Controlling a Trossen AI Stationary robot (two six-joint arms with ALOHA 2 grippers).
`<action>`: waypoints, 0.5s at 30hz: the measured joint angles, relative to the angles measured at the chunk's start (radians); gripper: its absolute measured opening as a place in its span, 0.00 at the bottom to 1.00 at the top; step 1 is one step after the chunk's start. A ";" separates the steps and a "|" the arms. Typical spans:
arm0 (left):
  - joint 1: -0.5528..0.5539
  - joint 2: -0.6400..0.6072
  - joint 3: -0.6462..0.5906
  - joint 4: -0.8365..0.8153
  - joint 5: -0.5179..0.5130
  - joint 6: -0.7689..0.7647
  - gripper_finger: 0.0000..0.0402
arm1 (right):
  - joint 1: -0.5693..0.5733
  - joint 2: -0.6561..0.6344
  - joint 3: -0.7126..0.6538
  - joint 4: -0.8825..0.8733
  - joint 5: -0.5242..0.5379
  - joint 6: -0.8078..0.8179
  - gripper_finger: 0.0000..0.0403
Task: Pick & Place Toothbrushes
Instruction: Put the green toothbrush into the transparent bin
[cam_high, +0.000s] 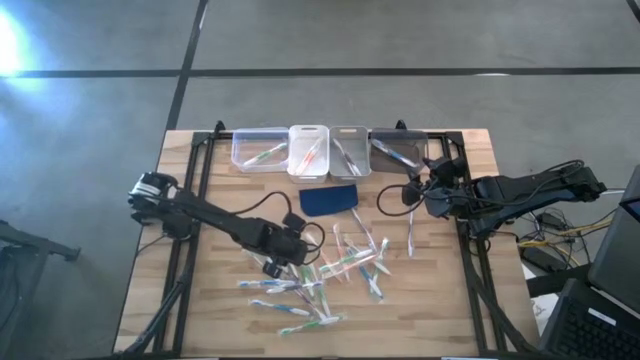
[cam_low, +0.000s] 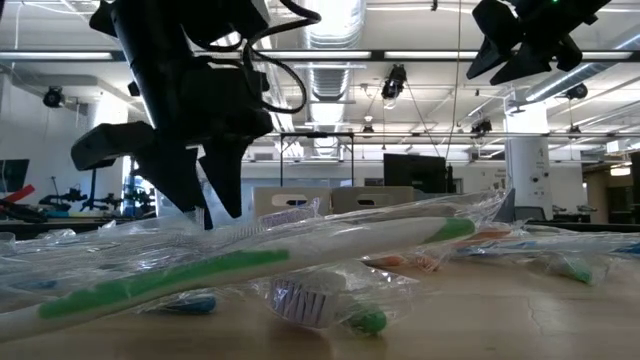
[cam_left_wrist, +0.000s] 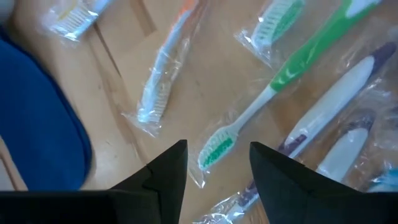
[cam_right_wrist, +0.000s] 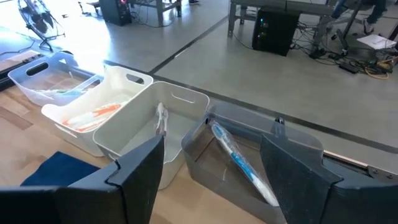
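Bench (cam_high: 190, 300): wood top, carries all below.

L arm: left gripper (cam_high: 283, 262) low over the pile's left side, fingers (cam_left_wrist: 165, 177) spread, nothing between them; a green-bristled brush head (cam_left_wrist: 217, 149) sits just ahead of the gap.

R arm: right gripper (cam_high: 418, 193) up near the bins, fingers (cam_right_wrist: 140, 171) spread, empty.

Bins (cam_high: 310, 150): row of four at far edge, each w/ a brush or two inside.

Blue pad (cam_high: 328, 199): betw. bins and pile.

Toothbrushes (cam_high: 345, 262): loose heap mid-bench, each in clear wrap, overlapping.

Risks, judged:
- Wraps overlap, so closing may catch two at once.
- Slick film may slip out in transit.
- Neighbours could get dragged or scattered.
- A pinch at the head end would let the handle droop and snag a bin rim.
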 joint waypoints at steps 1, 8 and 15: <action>0.000 0.005 0.002 0.002 0.000 0.006 0.45 | 0.000 0.000 -0.001 0.000 0.000 0.000 0.66; 0.000 0.037 0.002 0.005 -0.005 0.040 0.45 | 0.000 0.000 -0.001 0.000 0.000 0.000 0.70; 0.011 0.040 0.002 0.015 -0.021 0.083 0.45 | -0.001 0.000 -0.001 0.000 0.000 0.000 0.74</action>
